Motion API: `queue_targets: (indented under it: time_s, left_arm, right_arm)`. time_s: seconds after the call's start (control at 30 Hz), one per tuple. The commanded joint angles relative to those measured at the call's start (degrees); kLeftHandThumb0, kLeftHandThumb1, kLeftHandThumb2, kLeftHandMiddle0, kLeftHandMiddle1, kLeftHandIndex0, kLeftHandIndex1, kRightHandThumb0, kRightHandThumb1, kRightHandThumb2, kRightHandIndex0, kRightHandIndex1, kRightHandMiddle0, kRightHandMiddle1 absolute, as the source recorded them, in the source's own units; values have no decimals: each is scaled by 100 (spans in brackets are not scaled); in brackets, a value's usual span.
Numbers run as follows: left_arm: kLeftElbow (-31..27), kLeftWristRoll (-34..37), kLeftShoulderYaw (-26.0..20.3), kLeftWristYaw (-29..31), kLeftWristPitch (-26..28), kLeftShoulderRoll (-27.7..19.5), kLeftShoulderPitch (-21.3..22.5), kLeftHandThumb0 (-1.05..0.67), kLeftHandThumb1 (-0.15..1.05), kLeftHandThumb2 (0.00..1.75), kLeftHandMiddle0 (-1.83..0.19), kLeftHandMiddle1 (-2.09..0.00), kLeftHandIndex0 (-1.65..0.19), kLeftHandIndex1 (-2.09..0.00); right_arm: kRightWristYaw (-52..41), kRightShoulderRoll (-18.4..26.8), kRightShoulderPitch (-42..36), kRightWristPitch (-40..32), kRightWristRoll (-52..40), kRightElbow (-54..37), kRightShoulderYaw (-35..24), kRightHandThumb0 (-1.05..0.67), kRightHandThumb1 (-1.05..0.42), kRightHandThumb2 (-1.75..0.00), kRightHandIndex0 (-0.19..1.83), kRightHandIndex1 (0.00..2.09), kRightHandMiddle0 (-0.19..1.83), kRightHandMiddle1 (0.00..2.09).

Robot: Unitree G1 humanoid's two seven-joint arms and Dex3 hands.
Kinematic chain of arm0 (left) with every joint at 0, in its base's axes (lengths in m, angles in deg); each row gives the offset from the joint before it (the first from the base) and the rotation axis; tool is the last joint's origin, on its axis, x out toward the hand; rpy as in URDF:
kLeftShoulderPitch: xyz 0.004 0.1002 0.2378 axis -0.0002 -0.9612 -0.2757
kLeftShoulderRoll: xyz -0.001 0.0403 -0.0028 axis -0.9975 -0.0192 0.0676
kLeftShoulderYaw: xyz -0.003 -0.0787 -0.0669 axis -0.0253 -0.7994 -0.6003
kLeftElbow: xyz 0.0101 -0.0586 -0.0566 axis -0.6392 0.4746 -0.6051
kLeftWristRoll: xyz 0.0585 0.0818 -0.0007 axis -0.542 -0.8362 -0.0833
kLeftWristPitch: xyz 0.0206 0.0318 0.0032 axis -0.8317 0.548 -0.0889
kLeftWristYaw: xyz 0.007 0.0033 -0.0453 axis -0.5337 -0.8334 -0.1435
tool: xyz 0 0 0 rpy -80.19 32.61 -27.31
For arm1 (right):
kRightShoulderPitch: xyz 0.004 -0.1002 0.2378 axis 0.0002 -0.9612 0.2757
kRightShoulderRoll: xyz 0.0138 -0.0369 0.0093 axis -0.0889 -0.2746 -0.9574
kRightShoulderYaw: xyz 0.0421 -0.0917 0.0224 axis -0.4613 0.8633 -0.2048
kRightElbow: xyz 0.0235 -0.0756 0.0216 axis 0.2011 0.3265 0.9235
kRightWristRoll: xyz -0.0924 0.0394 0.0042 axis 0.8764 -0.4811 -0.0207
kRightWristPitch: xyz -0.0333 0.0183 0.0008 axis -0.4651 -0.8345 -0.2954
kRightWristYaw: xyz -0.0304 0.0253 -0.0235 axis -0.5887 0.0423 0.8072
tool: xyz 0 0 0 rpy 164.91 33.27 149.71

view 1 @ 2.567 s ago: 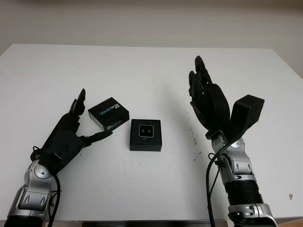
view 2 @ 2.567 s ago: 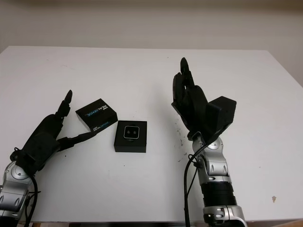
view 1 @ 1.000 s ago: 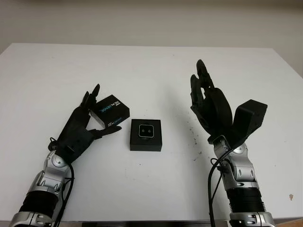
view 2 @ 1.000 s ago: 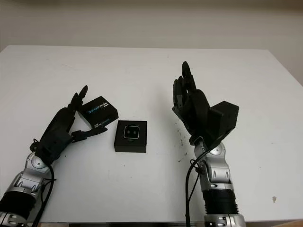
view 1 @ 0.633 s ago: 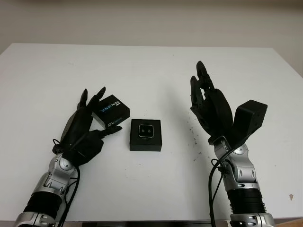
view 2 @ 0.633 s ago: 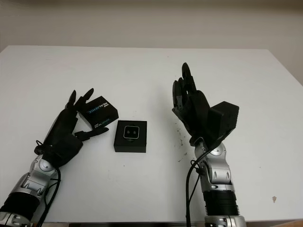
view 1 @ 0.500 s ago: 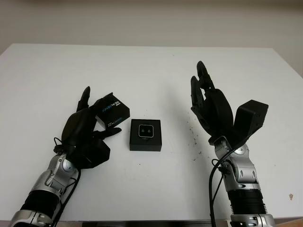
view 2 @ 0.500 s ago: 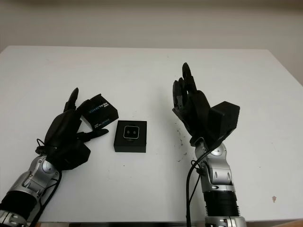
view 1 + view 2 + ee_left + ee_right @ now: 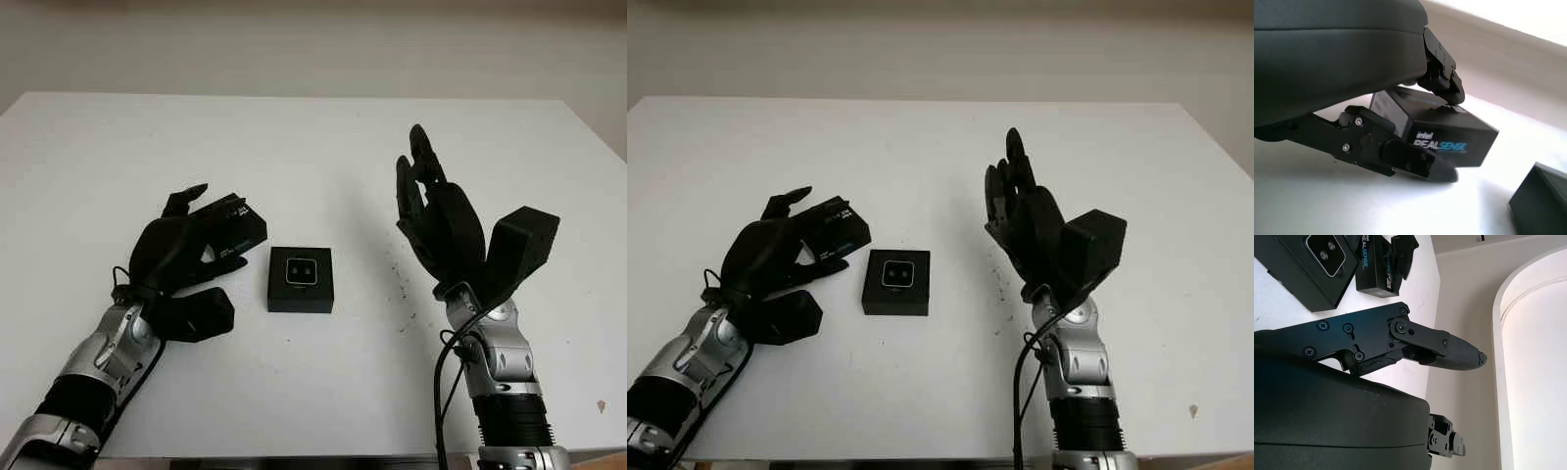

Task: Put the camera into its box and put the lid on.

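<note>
From the head views, the left hand has its fingers wrapped around the lid, gripping it just off the white worktop. The box sits right beside that hand, open on top with the camera already lying in it. The right hand is raised well off to the other side of the box, open, nothing in it. In the left wrist view the fingers pinch the printed lid, with a corner of the box just past them. In the right wrist view the box, camera and gripped lid lie beyond that open hand, nothing between.
</note>
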Motion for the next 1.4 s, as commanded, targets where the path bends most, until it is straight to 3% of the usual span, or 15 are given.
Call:
queue_targets:
  time_s: [0.0, 0.1, 0.23, 0.47, 0.73, 0.97, 1.2, 1.37]
  left_arm:
    - [273, 379, -196, 135, -48, 118, -93, -14, 95, 5, -45, -108, -65, -56]
    - [363, 831, -359, 379, -77, 187, -73, -11, 98, 6, -44, -113, -51, -82]
    - [241, 1455, -625, 814, 63, 322, -107, -10, 99, 6, -45, -126, -45, -95]
    - [-721, 2569, -1176, 1663, 836, 581, -204, -11, 96, 5, -38, -140, -37, -120]
    - [-1713, 3116, -1504, 2053, 1237, 701, -280, -11, 95, 5, -38, -145, -35, -130]
    - [-3073, 3393, -1682, 2232, 1667, 728, -507, -8, 97, 6, -34, -143, -30, -132]
    - [-4399, 3385, -1784, 2373, 1419, 665, -838, -14, 96, 5, -40, -135, -33, -127]
    - [-4849, 3696, -1796, 2725, 1529, 676, -1071, -14, 97, 6, -41, -132, -33, -126]
  right_arm:
    - [17, 51, -38, -3, 20, -68, -22, -62, -105, -61, -17, 5, -16, 5]
    - [24, 34, -29, 13, 5, -29, -33, -61, -105, -61, -17, 5, -15, 5]
    - [42, 21, -28, 5, -2, -17, -38, -62, -105, -60, -16, 6, -15, 5]
    - [48, 12, -15, 44, -3, 48, -22, -61, -105, -60, -16, 6, -14, 6]
    - [50, -38, -4, 145, 6, 149, -3, -61, -105, -58, -15, 6, -14, 6]
    - [101, -83, -53, 252, 78, 185, 38, -61, -105, -59, -14, 6, -13, 6]
    - [120, -123, -70, 249, 62, 182, 30, -58, -105, -61, -14, 6, -12, 6]
    - [155, -151, -78, 217, 60, 157, 23, -57, -105, -61, -13, 6, -12, 6]
